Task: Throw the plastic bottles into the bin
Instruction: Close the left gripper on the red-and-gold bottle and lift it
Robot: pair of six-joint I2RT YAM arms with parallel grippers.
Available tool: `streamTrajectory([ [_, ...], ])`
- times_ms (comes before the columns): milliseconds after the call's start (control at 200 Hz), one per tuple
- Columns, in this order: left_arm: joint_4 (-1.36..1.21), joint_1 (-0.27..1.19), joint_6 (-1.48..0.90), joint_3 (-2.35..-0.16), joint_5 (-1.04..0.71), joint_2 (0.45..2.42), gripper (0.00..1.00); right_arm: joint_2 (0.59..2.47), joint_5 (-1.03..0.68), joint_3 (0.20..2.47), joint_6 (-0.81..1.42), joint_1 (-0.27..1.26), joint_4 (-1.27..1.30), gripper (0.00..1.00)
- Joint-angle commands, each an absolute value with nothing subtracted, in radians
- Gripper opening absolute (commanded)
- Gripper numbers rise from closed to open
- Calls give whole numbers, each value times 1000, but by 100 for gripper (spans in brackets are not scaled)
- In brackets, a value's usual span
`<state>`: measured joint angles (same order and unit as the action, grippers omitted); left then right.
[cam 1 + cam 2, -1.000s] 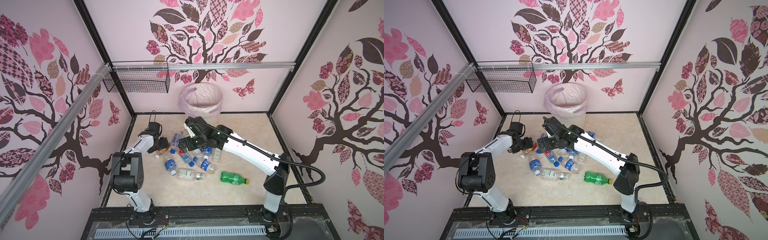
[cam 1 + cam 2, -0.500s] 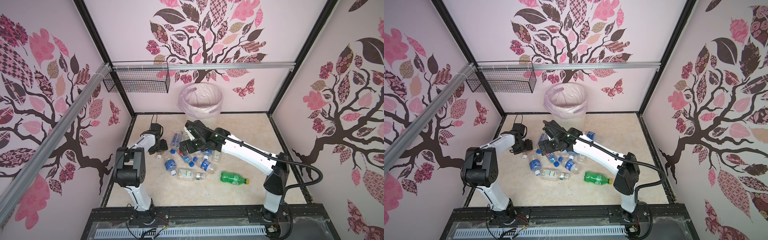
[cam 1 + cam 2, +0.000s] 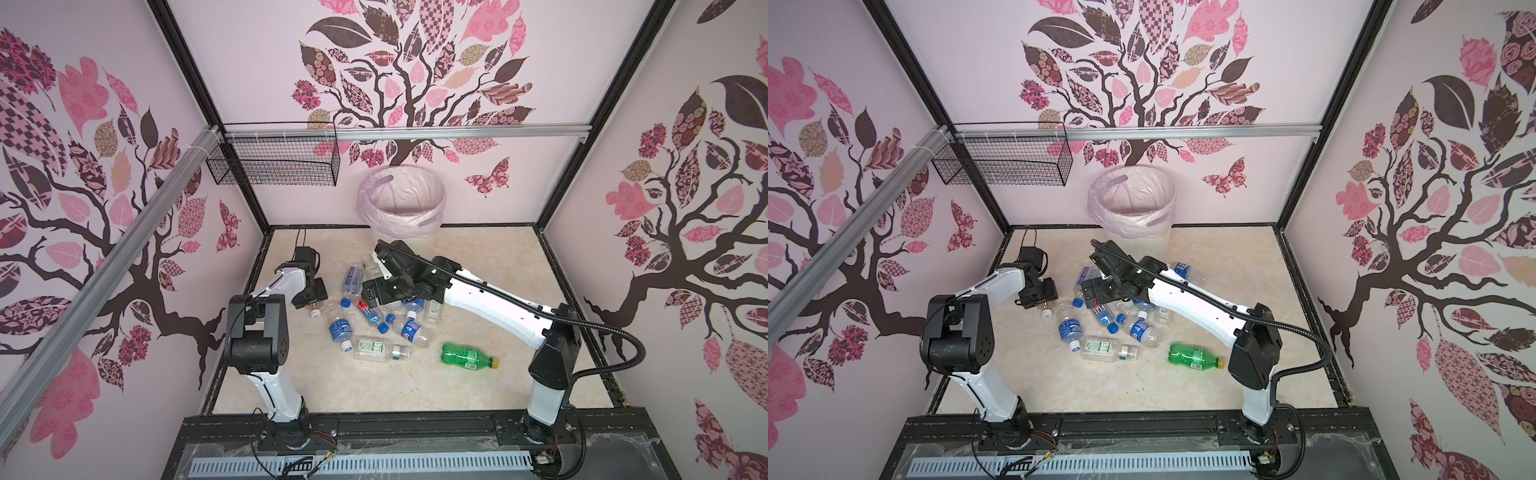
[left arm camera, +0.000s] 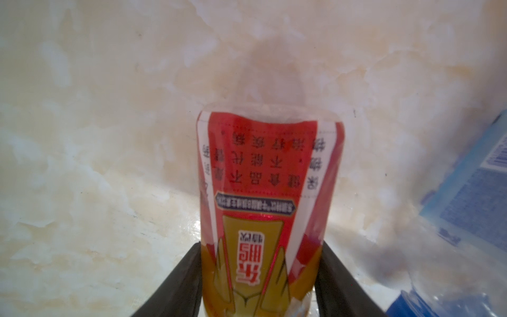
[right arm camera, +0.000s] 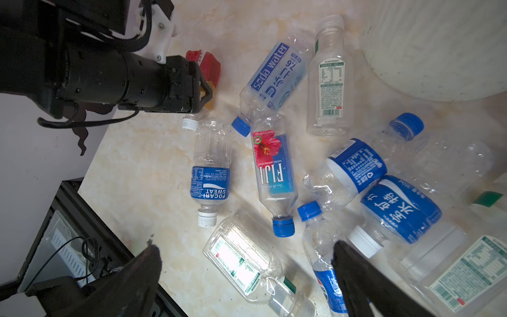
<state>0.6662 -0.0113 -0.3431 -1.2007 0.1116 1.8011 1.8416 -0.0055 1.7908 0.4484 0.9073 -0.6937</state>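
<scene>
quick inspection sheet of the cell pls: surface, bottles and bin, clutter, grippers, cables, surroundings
surface: beige marbled tabletop, bottles lying on it
job's things: plastic bottles lie in a loose pile mid-table; a green bottle lies apart from it; the bin stands at the back wall, no bottle seen inside
clutter: nothing seen
grippers: left gripper has its fingers either side of a red-labelled bottle, grip not certain; right gripper is open above the pile, holding nothing
cables: black hose loops off the right arm; thin wires at the front rail
surroundings: black wire basket hangs on the back rail; tree-patterned walls
</scene>
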Motion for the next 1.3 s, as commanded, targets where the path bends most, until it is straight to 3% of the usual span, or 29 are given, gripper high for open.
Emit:
streamTrajectory([
  [0,652,-30,-345,-1197,128,1776,58,1821,-19,1874,449,888,-725,100],
  [345,643,-69,-359,-1206,3,1710,52,1797,-19,1857,475,888,-727,99],
  [700,628,-59,-397,-1181,-158,1589,53,1775,49,1899,502,867,-814,99],
  [1295,547,205,-398,-1124,-319,1346,53,1657,-33,1828,582,754,-754,100],
])
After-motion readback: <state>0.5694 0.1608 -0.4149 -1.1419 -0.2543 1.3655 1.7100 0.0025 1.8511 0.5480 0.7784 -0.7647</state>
